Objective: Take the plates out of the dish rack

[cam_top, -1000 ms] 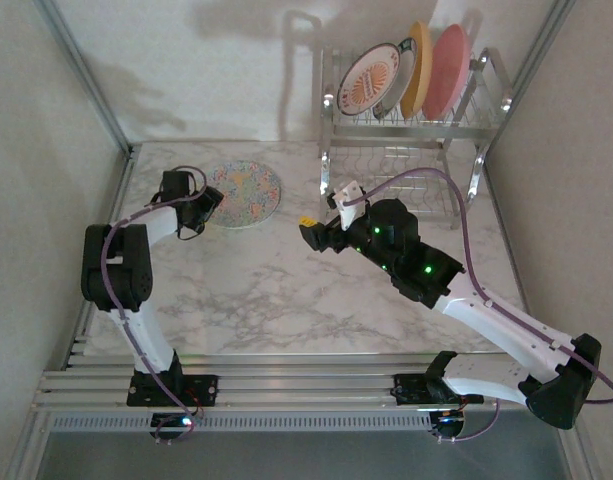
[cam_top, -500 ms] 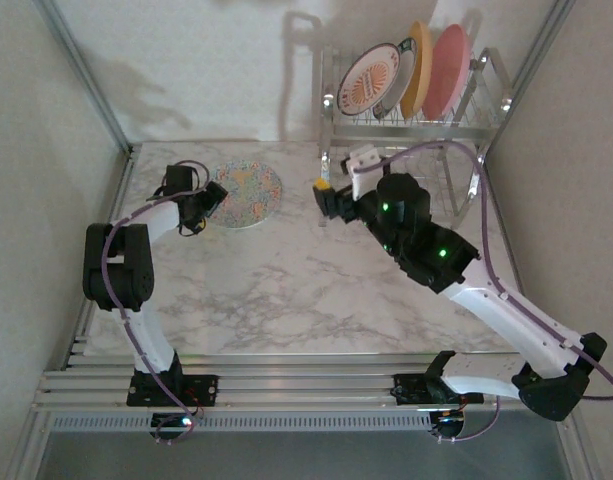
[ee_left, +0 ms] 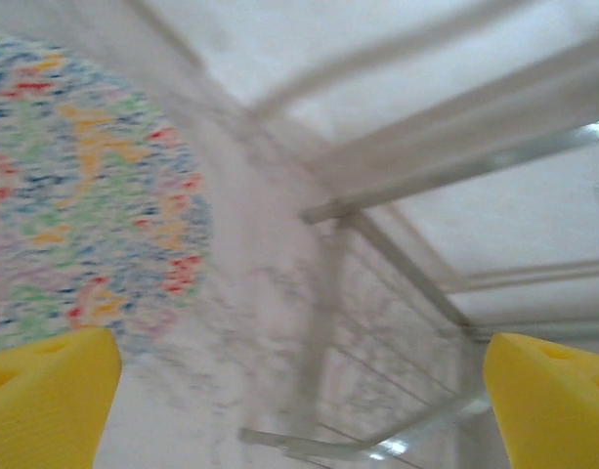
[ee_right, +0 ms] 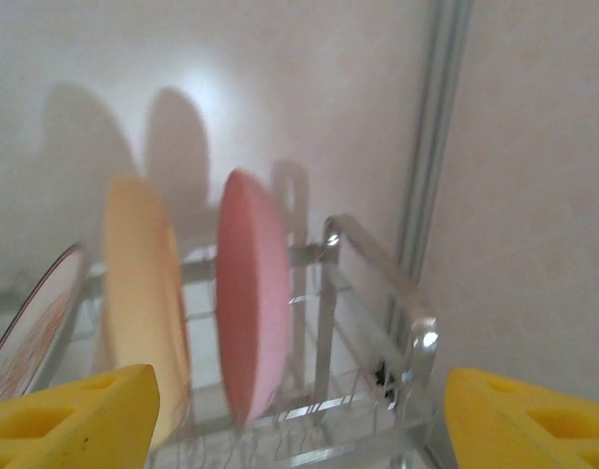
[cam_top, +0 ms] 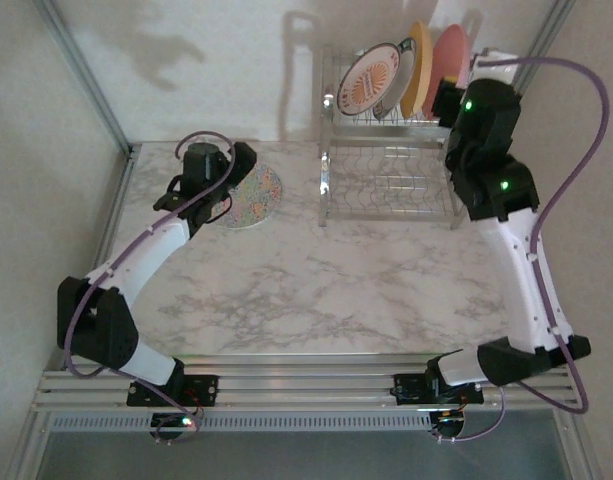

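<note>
Right hand (ee_right: 299, 420) was spread wide, yellow pads far apart with nothing between them. It sat high at the right end of the dish rack (cam_top: 396, 150), level with the upper shelf and facing the pink plate (ee_right: 252, 293). No contact with it, as far as the wrist view showed.

The pink plate stood on edge in the rack's upper shelf, the rightmost of the plates there. The yellow-orange plate (ee_right: 138, 283) stood in the slot just left of it. A white plate with a green-patterned rim came next to the left, then the sunburst plate, leaning back a little. All four were upright, close together but apart.

Left hand (ee_left: 299, 401) was also spread and empty. It hovered left of the rack, well above the tabletop (cam_top: 316, 290), by the edge of the speckled plate (cam_top: 251, 195). That plate lay flat on the tabletop, near the rack's left legs but not touching them, and free of the hand. Whether a second plate lay under it, I could not tell.

Progress, my read: unloading was partly done. At least one plate was out and set down, and four were left in the rack. The pink one looked like the next pick, since the right hand faced it with jaws wide enough to straddle the rim.

Looks:
- **Pink plate:** plain and matte, with a thick rounded rim, seen almost edge-on.
- **Yellow-orange plate:** same shape, also plain.
- **Sunburst plate:** white with an orange ray centre and a dark rim.
- **Speckled plate:** pastel flecks of blue, green, orange and red.

Both wrist views were blurred, so finer detail was unclear.
</note>
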Robot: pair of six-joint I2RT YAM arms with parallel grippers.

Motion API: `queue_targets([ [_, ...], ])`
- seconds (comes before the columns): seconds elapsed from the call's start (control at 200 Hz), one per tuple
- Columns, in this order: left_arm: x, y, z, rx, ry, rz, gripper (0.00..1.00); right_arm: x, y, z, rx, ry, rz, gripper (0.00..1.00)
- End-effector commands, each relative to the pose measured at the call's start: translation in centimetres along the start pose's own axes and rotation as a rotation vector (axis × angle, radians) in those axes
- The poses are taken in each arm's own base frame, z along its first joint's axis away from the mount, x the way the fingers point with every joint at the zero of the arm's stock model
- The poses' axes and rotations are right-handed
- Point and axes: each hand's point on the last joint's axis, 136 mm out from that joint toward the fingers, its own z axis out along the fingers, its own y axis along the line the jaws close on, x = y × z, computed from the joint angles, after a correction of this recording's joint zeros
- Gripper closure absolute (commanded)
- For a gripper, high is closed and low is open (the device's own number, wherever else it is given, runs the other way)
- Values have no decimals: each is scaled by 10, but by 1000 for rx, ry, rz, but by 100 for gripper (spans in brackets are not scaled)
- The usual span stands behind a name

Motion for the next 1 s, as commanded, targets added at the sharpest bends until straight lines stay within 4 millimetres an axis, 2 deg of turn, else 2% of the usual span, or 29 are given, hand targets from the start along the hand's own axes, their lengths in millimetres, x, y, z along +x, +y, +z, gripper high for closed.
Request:
queue_targets([
  [0.0, -12, -44, -17, 138, -55, 6, 5, 0, 4, 30, -37, 34, 43, 24],
  [0.115, -5, -85, -40, 285, -24, 85, 6, -5, 16, 61, -110, 24, 47, 24],
  [0.21, 3, -115, -65, 424, 0, 147, 7, -8, 22, 78, -140, 8, 53, 25],
  [0.31, 8, -133, -87, 513, 17, 190, 8, -3, 28, 92, -149, 10, 35, 26],
  [0.496, 11, -132, -106, 538, 26, 212, 8, 8, 30, 111, -122, 22, -1, 30],
  [0.716, 7, -136, -116, 550, 21, 212, 9, 23, 16, 127, 4, 62, -47, 48],
  [0.996, 7, -139, -119, 551, 25, 218, 9, 34, 21, 142, 25, 81, -92, 54],
])
